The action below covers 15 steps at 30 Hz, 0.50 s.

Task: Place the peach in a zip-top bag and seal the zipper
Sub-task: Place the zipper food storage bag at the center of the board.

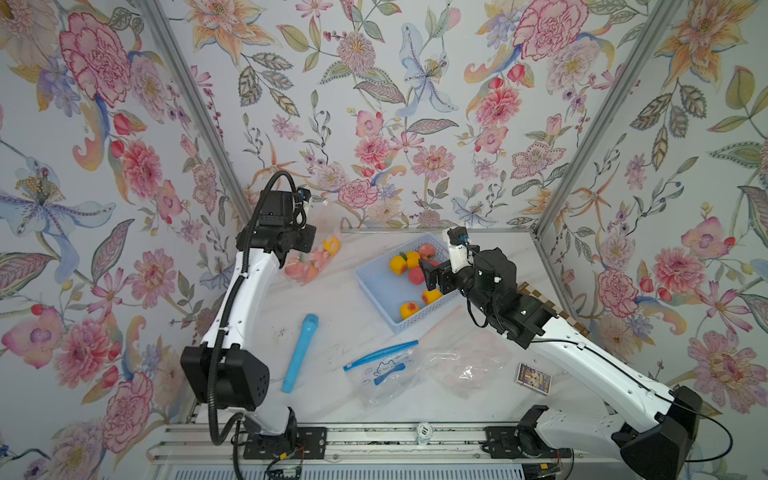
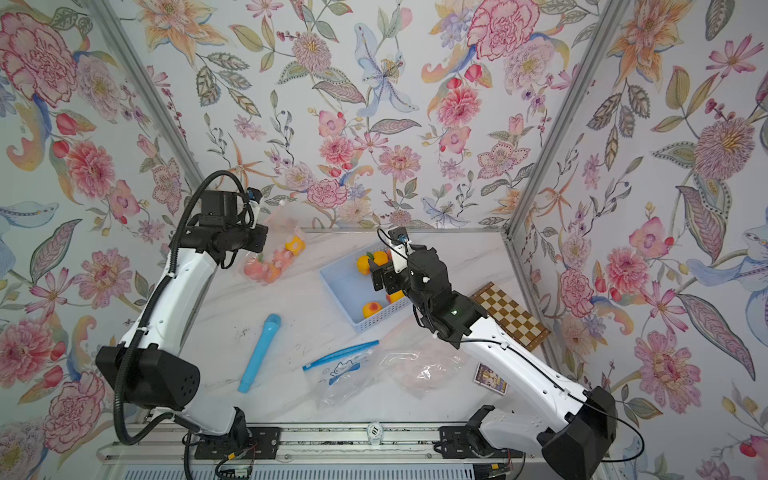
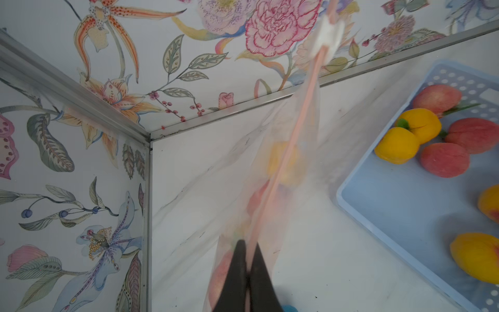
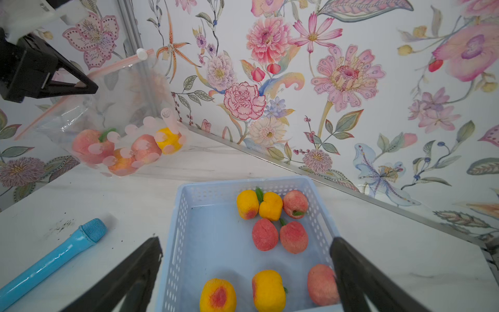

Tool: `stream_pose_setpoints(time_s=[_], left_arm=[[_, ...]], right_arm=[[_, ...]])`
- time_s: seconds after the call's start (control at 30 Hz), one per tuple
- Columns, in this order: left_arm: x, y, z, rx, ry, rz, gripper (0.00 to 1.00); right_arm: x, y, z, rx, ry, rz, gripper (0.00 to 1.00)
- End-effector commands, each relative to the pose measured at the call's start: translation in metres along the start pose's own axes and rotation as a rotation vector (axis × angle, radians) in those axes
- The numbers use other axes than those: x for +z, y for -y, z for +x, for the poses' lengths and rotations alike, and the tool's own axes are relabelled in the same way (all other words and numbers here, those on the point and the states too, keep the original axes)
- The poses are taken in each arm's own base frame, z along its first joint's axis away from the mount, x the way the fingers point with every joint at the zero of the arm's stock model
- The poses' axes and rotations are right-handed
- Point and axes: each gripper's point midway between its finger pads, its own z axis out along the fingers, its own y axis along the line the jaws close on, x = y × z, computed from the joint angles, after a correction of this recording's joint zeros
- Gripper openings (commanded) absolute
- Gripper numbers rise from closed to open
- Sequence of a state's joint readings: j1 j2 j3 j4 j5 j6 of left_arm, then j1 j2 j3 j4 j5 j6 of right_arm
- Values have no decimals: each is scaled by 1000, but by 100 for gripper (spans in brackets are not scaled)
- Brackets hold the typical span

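Right wrist view: right hand (image 4: 246,243) spread wide, holding nothing, above the blue basket (image 4: 243,182).
Left hand (image 3: 247,244): pinched tight partway along the pink zipper strip (image 3: 293,135) of the zip-top bag (image 4: 121,91), up off the worktop (image 1: 332,299) near the back left corner.
Zip-top bag: hanging tilted from that hold; white slider (image 4: 141,54) at the far end of the strip; sealed or not, cannot tell.
Peaches in bag (image 4: 93,146): four, bunched at the low end, right by the worktop; touching it or not, cannot tell.
Peaches in basket (image 4: 264,235): eight, loose, pink and yellow.
Both top views: blue toy microphone (image 1: 300,353) flat between the arms; blue-zipped bag (image 1: 380,370) and a second clear bag (image 1: 465,365) flat toward the front; small card box (image 1: 533,378) beside the right arm; checkerboard (image 2: 511,316) partly under that arm.
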<state>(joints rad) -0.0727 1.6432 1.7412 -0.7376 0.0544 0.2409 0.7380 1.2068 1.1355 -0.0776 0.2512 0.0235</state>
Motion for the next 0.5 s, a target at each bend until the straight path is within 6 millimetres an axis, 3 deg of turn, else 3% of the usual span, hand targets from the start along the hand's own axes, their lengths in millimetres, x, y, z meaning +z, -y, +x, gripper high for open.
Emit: stream_pose_setpoints(time_s=[0.0, 0.27, 0.47], left_arm=[[21, -33, 9, -39, -69, -126, 0], [80, -49, 31, -43, -166, -182, 0], [125, -34, 55, -81, -223, -116, 0]], right_arm=[[4, 12, 8, 49, -21, 70, 99], [6, 21, 18, 88, -35, 130, 99], [6, 22, 23, 122, -37, 138, 99]])
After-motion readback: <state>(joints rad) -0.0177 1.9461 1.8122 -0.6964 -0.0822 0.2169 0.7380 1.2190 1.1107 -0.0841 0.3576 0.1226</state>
